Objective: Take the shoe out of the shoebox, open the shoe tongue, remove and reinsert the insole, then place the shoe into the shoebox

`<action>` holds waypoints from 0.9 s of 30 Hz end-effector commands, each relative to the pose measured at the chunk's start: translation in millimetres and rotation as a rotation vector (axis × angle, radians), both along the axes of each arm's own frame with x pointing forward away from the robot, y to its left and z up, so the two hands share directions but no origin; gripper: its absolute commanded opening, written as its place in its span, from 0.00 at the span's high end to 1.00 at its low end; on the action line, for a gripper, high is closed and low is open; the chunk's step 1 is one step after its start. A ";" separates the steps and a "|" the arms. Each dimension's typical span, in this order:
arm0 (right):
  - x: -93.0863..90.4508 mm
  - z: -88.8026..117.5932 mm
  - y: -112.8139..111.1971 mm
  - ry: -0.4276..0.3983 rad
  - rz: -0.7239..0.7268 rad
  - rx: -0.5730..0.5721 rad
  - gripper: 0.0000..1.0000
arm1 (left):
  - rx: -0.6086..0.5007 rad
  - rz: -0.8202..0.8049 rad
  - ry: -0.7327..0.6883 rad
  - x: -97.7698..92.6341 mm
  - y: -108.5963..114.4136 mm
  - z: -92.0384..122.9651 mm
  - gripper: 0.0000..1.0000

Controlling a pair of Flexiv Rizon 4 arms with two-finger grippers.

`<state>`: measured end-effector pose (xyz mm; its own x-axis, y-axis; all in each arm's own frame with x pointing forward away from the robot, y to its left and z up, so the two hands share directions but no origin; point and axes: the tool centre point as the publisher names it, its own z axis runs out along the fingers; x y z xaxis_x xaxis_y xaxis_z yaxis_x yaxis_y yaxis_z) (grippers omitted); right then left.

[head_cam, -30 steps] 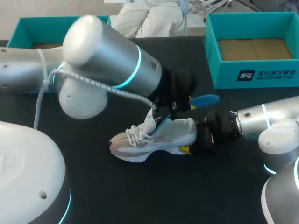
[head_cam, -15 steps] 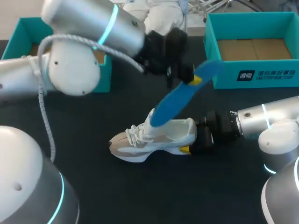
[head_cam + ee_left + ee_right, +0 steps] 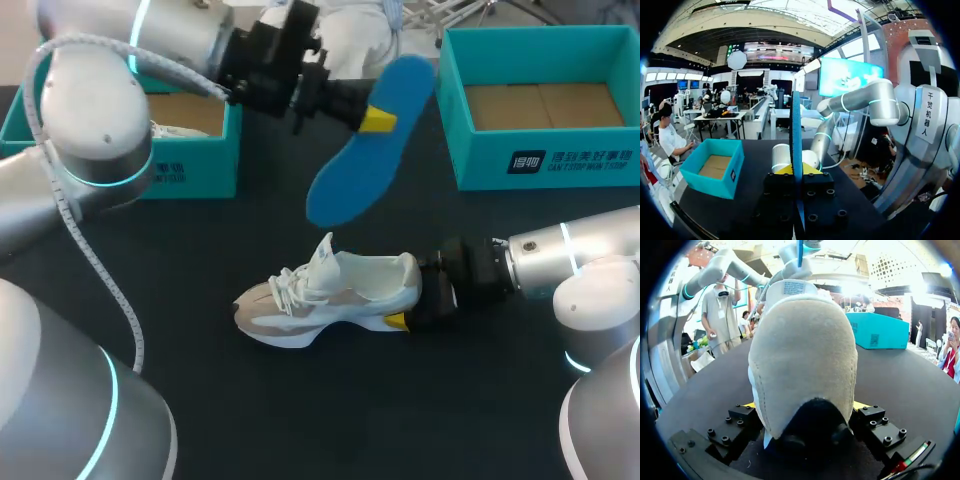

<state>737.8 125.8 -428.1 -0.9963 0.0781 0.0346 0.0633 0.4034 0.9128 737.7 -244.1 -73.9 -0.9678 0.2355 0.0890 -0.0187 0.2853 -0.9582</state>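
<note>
**A:** State of the left gripper (image 3: 378, 120)?

**B:** Clenched on the blue insole (image 3: 345, 185), pinched near one end. Seen edge-on between the yellow tips from the left wrist. Held in the air at a slant, above the shoe (image 3: 330, 292) and apart from it.

**A:** And the right gripper (image 3: 412, 303)?

**B:** Grasping the shoe by the heel, one finger on either side, low over the black table (image 3: 300, 400).

**A:** Position of the shoe?

**B:** Out of any box, standing on its sole near the middle of the table. Toe toward the left arm's side, tongue standing up, laces loose.

**A:** Further out?

**B:** Two open boxes along the far edge. Left teal shoebox (image 3: 190, 168) beside the left arm, something white inside, too hidden to name. Right teal shoebox (image 3: 545, 165) well apart from the shoe, brown cardboard floor showing.
</note>
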 end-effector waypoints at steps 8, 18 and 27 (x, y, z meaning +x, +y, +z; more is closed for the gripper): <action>2.2 -11.4 4.8 0.001 -0.001 -0.005 1.00 | -0.006 -0.038 0.010 4.7 8.7 0.4 1.00; 2.2 -11.4 4.8 0.001 -0.001 -0.005 1.00 | -0.060 0.029 0.047 -3.9 9.5 12.6 1.00; 2.2 -11.4 4.8 0.001 -0.001 -0.005 1.00 | -0.229 0.173 0.294 -33.5 -0.7 63.8 1.00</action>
